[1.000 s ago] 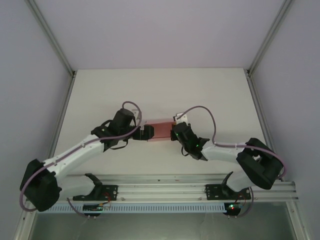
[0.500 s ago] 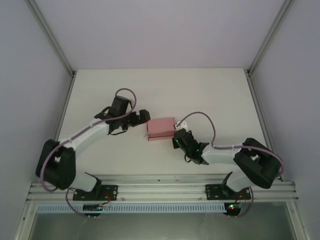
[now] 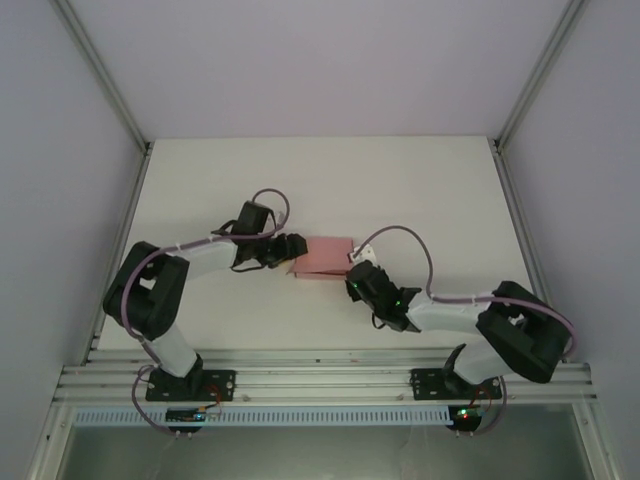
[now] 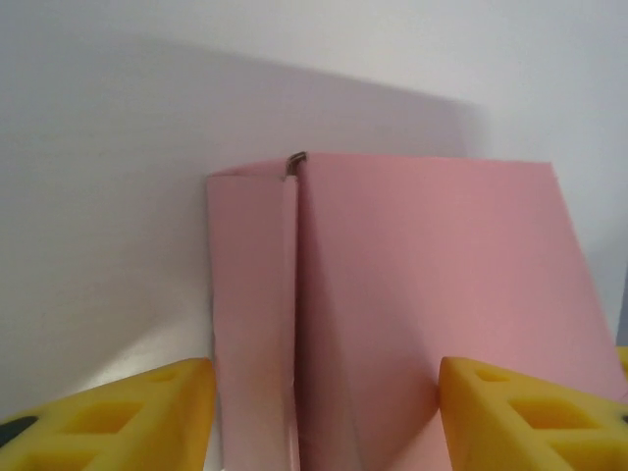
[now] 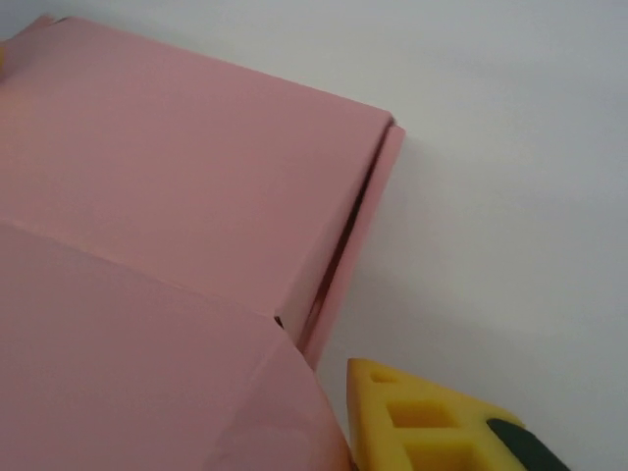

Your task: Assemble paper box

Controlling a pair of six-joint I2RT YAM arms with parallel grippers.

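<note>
The paper box is a small flat salmon-pink rectangle lying on the white table. My left gripper is at its left end. In the left wrist view the left gripper is open, and its yellow fingers stand wide apart, one beside and one over the paper box, which has a folded side strip. My right gripper is at the box's front right corner. In the right wrist view one yellow finger presses against the paper box. The pink paper hides the other finger.
White walls with aluminium posts enclose the table on three sides. The arm bases sit on a rail at the near edge. Bare table surface lies behind and to both sides of the box.
The box stayed on the table. My left gripper let go, swung out to the left, then came back to the box's left end. The right gripper barely moved.
</note>
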